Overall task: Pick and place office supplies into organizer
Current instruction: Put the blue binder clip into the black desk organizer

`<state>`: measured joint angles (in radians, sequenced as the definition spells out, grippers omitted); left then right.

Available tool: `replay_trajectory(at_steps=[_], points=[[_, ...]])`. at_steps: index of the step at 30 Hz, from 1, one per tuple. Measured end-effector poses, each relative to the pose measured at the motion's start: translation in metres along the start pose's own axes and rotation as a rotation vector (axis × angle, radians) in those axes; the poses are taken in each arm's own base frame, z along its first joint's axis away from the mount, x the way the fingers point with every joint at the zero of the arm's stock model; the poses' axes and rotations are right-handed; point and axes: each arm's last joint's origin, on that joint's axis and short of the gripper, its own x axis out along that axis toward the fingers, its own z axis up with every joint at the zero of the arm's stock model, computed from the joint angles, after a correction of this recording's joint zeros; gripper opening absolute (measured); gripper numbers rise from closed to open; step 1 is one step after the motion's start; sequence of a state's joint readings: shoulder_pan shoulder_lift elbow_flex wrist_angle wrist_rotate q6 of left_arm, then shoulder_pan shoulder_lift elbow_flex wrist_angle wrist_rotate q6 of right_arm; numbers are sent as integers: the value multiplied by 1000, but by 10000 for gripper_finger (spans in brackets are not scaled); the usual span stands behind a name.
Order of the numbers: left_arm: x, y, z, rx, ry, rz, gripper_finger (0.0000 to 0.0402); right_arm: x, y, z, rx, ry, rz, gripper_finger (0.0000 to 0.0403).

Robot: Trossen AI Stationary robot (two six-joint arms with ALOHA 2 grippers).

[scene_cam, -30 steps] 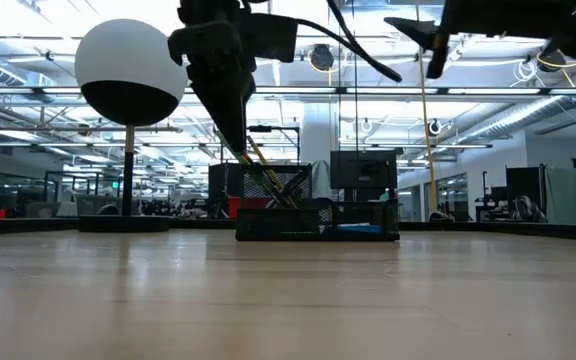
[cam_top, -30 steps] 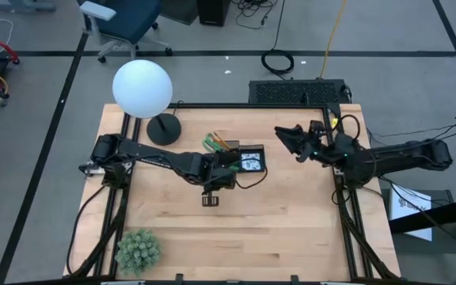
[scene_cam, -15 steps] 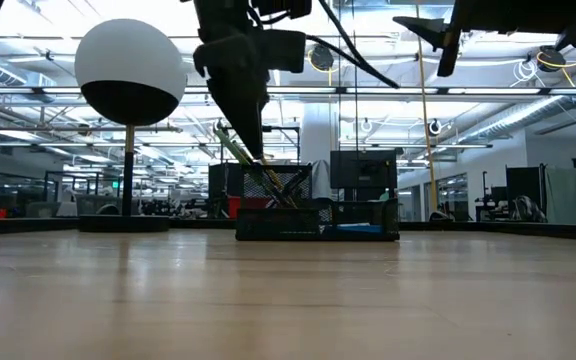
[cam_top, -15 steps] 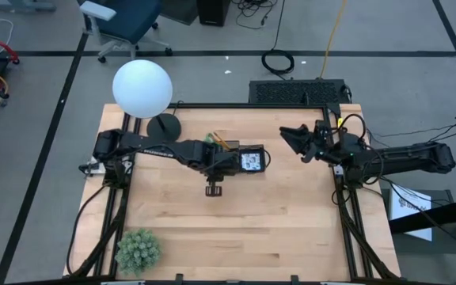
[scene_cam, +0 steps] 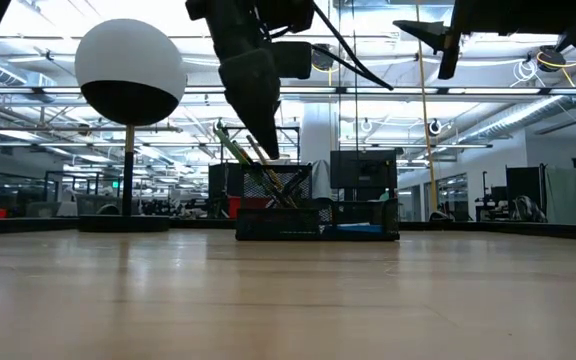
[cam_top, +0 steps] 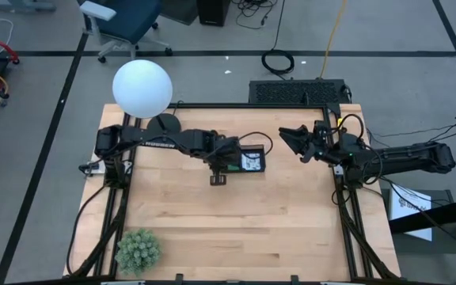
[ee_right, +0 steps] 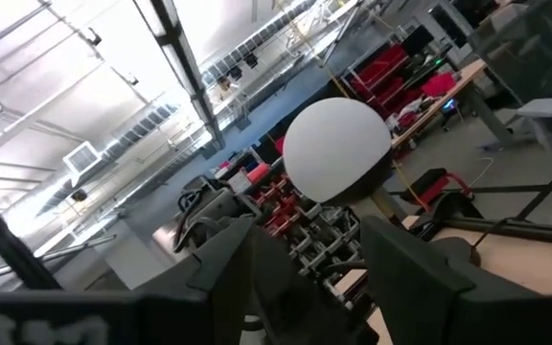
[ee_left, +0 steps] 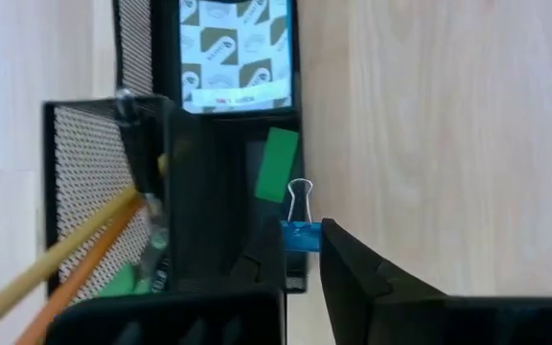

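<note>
Binder clip (ee_left: 300,233) in left gripper (ee_left: 302,251), now over organizer (cam_top: 248,161).

No lettering, number or brand can be read except on the left arm's label. The pad (ee_left: 238,53) in the organizer (ee_left: 137,144) has a checkered printed cover with small emblems and a thin red line of print, too small to make out. A white sheet (cam_top: 408,203) beside the tabletop (cam_top: 236,222) carries a dark printed mark, also unreadable.
</note>
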<state>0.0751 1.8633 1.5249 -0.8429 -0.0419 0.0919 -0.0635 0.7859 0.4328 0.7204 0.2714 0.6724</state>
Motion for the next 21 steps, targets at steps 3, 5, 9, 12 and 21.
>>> replay_trajectory(at_steps=[3,5,9,12,21], points=[[0,6,0,9,-10,7,29,0,0,0,0,-12,-14,181],[0,10,1,13,-16,8,29,0,0,1,0,-15,-18,181],[0,17,1,3,-32,13,30,0,0,1,0,-15,-18,181],[1,22,1,2,-34,11,30,0,0,1,0,-15,-18,181],[1,26,0,12,-29,18,30,0,-1,1,-1,-28,-33,181]])
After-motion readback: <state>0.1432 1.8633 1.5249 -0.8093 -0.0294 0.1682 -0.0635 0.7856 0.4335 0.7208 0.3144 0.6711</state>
